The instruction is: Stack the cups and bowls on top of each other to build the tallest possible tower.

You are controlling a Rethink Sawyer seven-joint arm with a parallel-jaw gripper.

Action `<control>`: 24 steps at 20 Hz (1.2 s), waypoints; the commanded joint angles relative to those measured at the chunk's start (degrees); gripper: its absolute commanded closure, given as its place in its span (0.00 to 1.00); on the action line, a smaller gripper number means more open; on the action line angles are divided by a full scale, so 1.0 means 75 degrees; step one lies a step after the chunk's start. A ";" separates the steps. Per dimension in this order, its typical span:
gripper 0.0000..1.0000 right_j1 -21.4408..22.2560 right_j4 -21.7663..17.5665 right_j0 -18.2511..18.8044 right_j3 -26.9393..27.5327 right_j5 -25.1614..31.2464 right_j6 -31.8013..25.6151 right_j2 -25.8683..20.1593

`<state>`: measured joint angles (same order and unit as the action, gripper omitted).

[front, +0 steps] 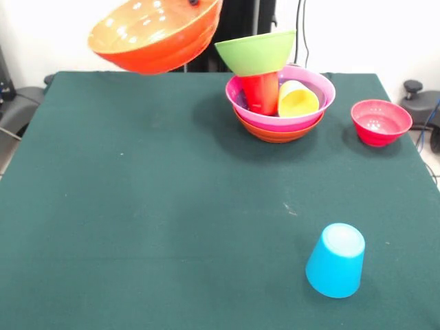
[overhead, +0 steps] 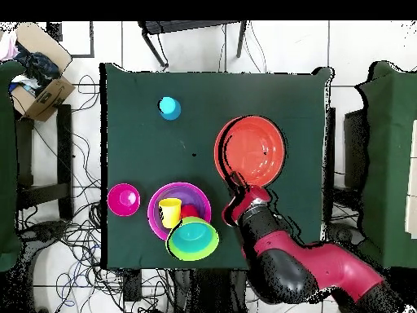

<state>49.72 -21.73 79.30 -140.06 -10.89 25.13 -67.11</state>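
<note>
A large orange bowl (front: 155, 38) hangs tilted above the table's far left, and my gripper (front: 194, 3) is shut on its rim. The overhead view shows the gripper (overhead: 238, 181) at the near edge of that bowl (overhead: 256, 148). The tower (front: 278, 103) has a second orange bowl (front: 278, 132) lowest, with a magenta bowl (front: 309, 113) in it. A red cup (front: 260, 93) stands inside and carries a tilted lime green bowl (front: 256, 51). A yellow cup (front: 297, 100) lies on its side beside the red one. A light blue cup (front: 335, 260) stands upside down near the front right.
A small crimson bowl (front: 380, 122) sits upright to the right of the tower, near the table's right edge. In the overhead view, a cardboard box (overhead: 41, 90) and tangled cables lie on the floor beside the table (overhead: 138, 147).
</note>
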 commanded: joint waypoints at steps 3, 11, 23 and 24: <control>1.00 0.0814 -0.0367 -0.1899 -0.1256 -0.2328 0.2395 0.1602; 1.00 0.0498 -0.0613 -0.3187 -0.1486 -0.3825 0.2391 0.3627; 1.00 0.0763 -0.1232 -0.3309 -0.1952 -0.4437 0.2687 0.4024; 1.00 0.0698 -0.1315 -0.3389 -0.1947 -0.4541 0.2639 0.4223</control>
<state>56.65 -25.78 57.08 -152.02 -39.78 31.62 -43.09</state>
